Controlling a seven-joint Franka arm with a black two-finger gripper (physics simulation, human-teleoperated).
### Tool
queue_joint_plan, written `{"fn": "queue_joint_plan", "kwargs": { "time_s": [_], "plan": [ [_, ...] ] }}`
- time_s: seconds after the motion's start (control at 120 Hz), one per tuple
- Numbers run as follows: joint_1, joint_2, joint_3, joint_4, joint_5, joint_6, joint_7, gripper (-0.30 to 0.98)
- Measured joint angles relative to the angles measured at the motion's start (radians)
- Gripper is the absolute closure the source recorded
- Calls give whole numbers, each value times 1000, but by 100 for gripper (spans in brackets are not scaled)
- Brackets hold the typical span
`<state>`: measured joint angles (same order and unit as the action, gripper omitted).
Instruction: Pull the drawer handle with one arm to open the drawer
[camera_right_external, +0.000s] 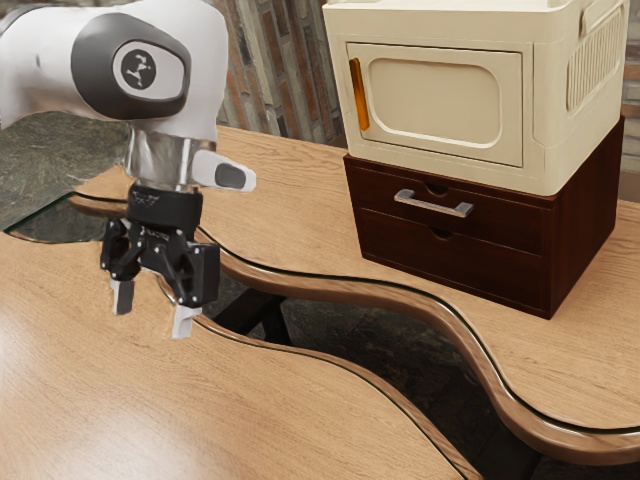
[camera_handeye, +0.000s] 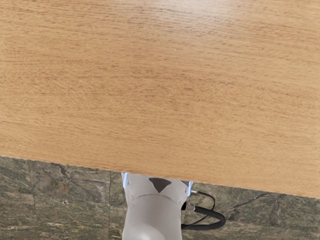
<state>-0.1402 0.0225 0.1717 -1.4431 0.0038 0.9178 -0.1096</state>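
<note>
My gripper (camera_right_external: 152, 309) hangs above the wooden table in the exterior view's left half, pointing down. Its two pale fingertips stand well apart with nothing between them. A dark brown two-drawer cabinet (camera_right_external: 582, 225) stands towards the exterior view's right, well away from the gripper. The silver bar handle (camera_right_external: 433, 204) is on the front of its upper drawer (camera_right_external: 385, 198), which sits flush with the cabinet front. Beneath is the lower drawer (camera_right_external: 450, 262), also flush.
On the cabinet rests a cream box (camera_right_external: 440, 20) with an orange-handled door. A curved, dark-edged opening runs across the table (camera_right_external: 300, 420) between gripper and cabinet. In the wrist view, the table (camera_handeye: 160, 90) ends near the white robot base (camera_handeye: 152, 215) and a black cable (camera_handeye: 215, 225).
</note>
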Motion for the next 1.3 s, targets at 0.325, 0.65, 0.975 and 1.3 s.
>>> {"fn": "queue_joint_plan", "kwargs": {
  "time_s": [0.325,0.65,0.975,1.3],
  "plan": [
    [161,-4,-4,-6,10,384,-104,0],
    [304,14,-61,165,-12,454,-409,0],
    [-7,140,-63,141,-69,689,-802,0],
    [-15,223,-63,142,-98,916,-1067,0]
  ]
}}
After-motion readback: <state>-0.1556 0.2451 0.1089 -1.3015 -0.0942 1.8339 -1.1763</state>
